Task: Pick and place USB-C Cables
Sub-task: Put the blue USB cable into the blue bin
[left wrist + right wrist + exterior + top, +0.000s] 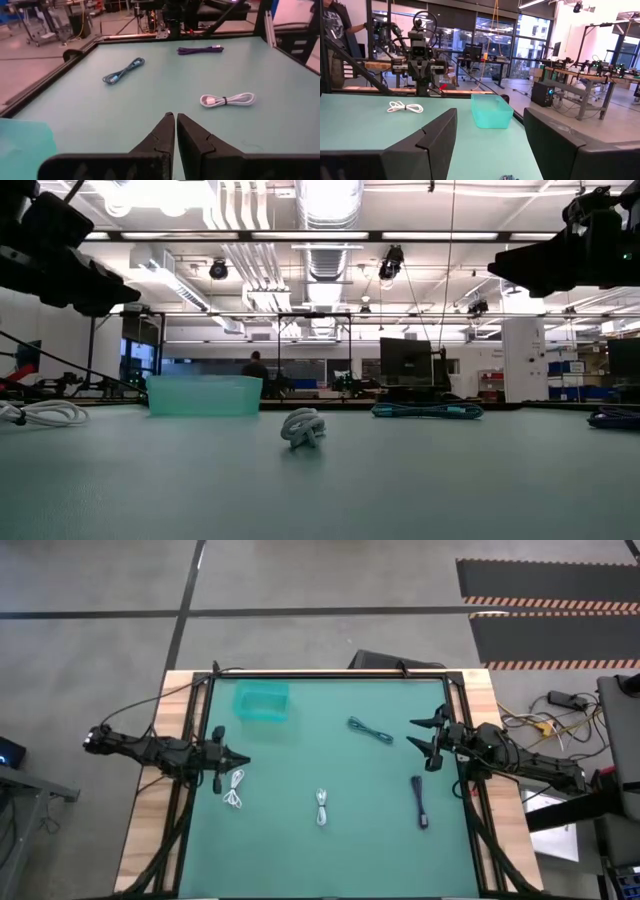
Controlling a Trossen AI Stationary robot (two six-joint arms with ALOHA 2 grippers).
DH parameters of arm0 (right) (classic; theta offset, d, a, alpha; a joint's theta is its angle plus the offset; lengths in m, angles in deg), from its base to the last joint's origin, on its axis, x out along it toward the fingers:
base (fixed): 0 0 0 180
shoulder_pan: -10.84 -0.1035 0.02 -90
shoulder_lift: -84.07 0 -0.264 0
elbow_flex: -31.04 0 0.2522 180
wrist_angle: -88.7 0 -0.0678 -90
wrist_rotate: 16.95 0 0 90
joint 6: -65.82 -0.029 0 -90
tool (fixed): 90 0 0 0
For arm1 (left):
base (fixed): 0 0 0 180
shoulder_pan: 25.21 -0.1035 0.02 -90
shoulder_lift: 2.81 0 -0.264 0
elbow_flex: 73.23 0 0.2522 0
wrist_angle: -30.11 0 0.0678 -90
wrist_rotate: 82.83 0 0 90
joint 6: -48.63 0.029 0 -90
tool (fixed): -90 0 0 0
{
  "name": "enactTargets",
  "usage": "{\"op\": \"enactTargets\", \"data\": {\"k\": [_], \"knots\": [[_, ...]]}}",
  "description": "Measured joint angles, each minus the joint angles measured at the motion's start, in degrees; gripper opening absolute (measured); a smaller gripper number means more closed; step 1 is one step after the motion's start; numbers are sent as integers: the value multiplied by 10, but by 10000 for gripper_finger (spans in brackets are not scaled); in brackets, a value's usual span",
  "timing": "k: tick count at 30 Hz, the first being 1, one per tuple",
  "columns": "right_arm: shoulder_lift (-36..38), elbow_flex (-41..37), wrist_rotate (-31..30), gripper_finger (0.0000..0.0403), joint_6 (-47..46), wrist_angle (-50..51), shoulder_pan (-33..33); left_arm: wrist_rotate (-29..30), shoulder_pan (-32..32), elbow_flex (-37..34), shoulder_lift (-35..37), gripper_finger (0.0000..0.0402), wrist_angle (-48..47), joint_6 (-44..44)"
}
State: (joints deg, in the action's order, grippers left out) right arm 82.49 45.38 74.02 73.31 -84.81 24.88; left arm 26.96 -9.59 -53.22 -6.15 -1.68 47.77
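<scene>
left gripper (243, 759): at the mat's left edge, fingers pressed together to a slit in its wrist view, empty. just beside its tip lies a white cable (235, 789), a loose bundle.

right gripper (417, 735): at the mat's right edge, fingers half open, empty. nearest to it, the grey-teal cable (370, 729), stretched out long; nearer the front edge, the black cable (420, 802), lying straight.

second white cable (322, 807): mid-mat, just front of centre, between the two arms.

teal bin (262, 702): far left corner of the mat, likely destination; nothing visible inside.

green mat (330, 860): bears all four cables, none yet lifted.

risks, as judged:
- left gripper would have to open before descending; closed, it would only shove the white cable.
- thin, flat bundles: fingers may close above them or pinch a single strand, so the coil unravels and trails on lifting.
- grey-teal and black cables are far from the bin; a long carry invites a drop, or a tail hanging over the bin rim.
- both arms reaching for the middle cable could collide.
</scene>
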Motion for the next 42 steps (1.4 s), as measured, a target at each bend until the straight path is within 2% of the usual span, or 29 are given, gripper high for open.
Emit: {"op": "enactTargets", "data": {"k": [4, 10, 12, 14, 16, 18, 26, 31, 35, 38, 42], "knots": [[0, 0, 0, 221, 0, 0, 0, 0, 0, 0, 0, 4, 4, -6], [0, 0, 0, 221, -5, 0, 0, 0, 0, 0, 0, 4, 63, -120], [0, 0, 7, 221, -73, 2, 0, 0, 0, 0, 0, 4, 79, -122], [0, 0, 9, 221, -202, 5, 0, 0, 0, 0, 0, 4, 90, -122], [0, 0, -21, 221, -297, 6, 0, 0, 0, 0, 0, 4, 97, -122], [0, 0, -47, 221, -334, 10, 0, 0, 0, 0, 0, 4, 101, -122], [0, 0, -56, 221, -334, 11, 0, 9, 0, 0, 0, 4, 102, -123], [0, 0, -59, 221, -330, 11, 0, 77, 0, 0, 0, 4, 105, -123], [0, 0, -110, 221, -295, 11, 0, 133, 0, 0, 0, 4, 106, -121], [0, 0, -148, 221, -282, 10, 0, 177, 0, 0, 0, 4, 126, -77], [-2, 0, -157, 221, -280, -21, 0, 201, 0, 0, 0, 4, 164, 3]]}}
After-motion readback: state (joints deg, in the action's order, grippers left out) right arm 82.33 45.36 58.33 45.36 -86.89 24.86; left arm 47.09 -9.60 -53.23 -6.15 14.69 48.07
